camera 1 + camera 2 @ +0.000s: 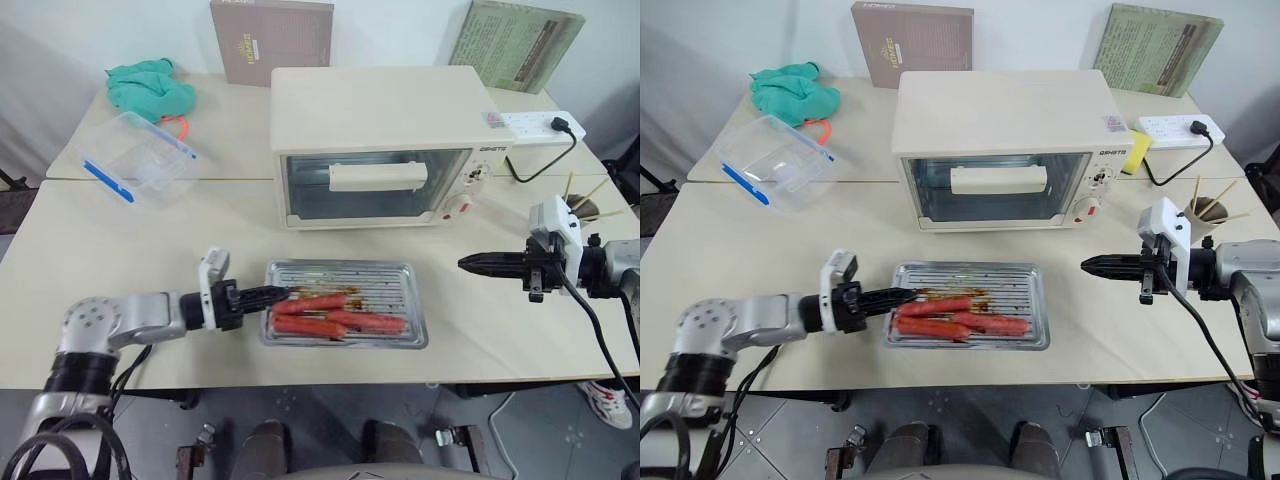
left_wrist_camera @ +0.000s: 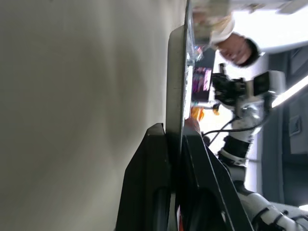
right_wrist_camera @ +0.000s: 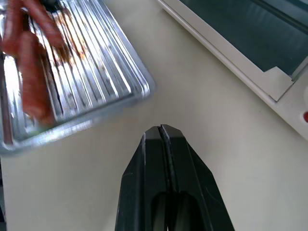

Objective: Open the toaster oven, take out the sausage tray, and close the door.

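- While the sausage tray [image 1: 345, 303] lies on the table [image 1: 150, 240] in front of the toaster oven [image 1: 385, 145], my left pincer [image 1: 283, 293] reaches in level from the left and pinches the tray's left rim; in my left wrist view the thin metal edge [image 2: 176, 86] runs between my two black fingers [image 2: 149, 183]
- Several red-orange sausages [image 1: 325, 312] lie toward the tray's left half, with brown grease marks on the ribs near the middle
- My right pincer [image 1: 466, 263] hovers right of the tray, apart from it, tips pressed together and holding nothing, pointing left toward the tray
- The door [image 1: 375, 185] is closed, its cream bar handle [image 1: 378, 177] across the glass
- There is small dark lettering at the top of the oven's knob panel [image 1: 494, 148]; I cannot read it
- A clear plastic box with blue clips [image 1: 140, 158] sits far left on the table, a green cloth [image 1: 150, 88] behind it
- Two boards with print too small to read lean on the wall: a brown one [image 1: 270, 40] and a green one [image 1: 515, 45]
- A white power strip [image 1: 540, 125] lies right of the oven, a black plug in it
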You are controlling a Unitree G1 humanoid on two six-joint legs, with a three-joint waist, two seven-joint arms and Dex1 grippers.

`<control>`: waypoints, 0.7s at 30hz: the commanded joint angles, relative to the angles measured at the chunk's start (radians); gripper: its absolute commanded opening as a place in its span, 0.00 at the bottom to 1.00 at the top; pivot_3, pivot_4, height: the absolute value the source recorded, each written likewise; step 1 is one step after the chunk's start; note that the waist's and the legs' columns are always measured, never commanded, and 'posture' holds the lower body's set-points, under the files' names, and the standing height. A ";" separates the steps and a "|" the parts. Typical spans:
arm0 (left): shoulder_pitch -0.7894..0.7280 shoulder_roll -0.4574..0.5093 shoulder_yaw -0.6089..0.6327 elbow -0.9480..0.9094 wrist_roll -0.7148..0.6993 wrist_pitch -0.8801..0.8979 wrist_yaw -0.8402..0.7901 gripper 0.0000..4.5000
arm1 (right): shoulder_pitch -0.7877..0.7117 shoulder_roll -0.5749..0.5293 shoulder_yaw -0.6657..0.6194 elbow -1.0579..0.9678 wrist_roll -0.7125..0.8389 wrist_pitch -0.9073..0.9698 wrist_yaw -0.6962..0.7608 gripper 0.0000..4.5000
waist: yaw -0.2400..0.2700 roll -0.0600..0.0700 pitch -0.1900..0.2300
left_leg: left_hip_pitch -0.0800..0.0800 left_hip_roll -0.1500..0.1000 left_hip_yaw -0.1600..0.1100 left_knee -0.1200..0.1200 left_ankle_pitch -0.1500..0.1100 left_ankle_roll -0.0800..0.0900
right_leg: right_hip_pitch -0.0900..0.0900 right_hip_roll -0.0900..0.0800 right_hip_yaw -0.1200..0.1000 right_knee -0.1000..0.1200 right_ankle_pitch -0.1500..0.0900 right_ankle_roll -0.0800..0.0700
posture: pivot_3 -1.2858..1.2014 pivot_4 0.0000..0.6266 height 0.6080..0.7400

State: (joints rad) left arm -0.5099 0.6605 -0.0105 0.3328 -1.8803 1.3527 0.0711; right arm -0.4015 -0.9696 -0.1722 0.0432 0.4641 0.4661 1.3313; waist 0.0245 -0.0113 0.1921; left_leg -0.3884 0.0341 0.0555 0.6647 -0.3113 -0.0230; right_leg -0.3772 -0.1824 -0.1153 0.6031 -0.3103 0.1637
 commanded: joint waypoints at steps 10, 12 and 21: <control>-0.083 -0.140 0.035 0.065 0.241 0.029 -0.018 0.00 | 0.124 -0.045 -0.104 -0.136 0.052 0.049 -0.048 0.00 | 0.034 0.001 0.000 | 0.001 -0.002 0.000 0.004 0.001 0.002 | 0.003 -0.001 0.002 -0.001 0.001 0.002 | 0.52 0.24 1.00; -0.089 -0.161 0.055 0.081 0.269 0.037 -0.037 0.00 | 0.119 -0.043 -0.103 -0.137 0.054 0.053 -0.056 0.00 | 0.035 0.001 -0.001 | 0.001 -0.002 0.000 0.004 0.002 0.002 | 0.003 -0.001 0.002 -0.001 0.002 0.003 | 0.52 0.24 1.00; -0.137 -0.223 0.116 0.179 0.465 0.094 -0.101 0.07 | 0.092 -0.035 -0.086 -0.125 0.049 0.050 -0.074 0.00 | 0.044 0.005 -0.003 | 0.002 -0.003 0.000 0.005 0.002 0.003 | 0.004 -0.002 0.002 0.000 0.002 0.003 | 0.52 0.24 1.00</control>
State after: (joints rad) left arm -0.6650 0.4552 0.1203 0.4582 -1.4759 1.4335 -0.0260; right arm -0.3015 -0.9936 -0.2431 -0.0705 0.4989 0.5243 1.2593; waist 0.0690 -0.0061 0.1891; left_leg -0.3866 0.0316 0.0560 0.6701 -0.3091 -0.0200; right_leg -0.3724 -0.1840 -0.1132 0.6026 -0.3076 0.1671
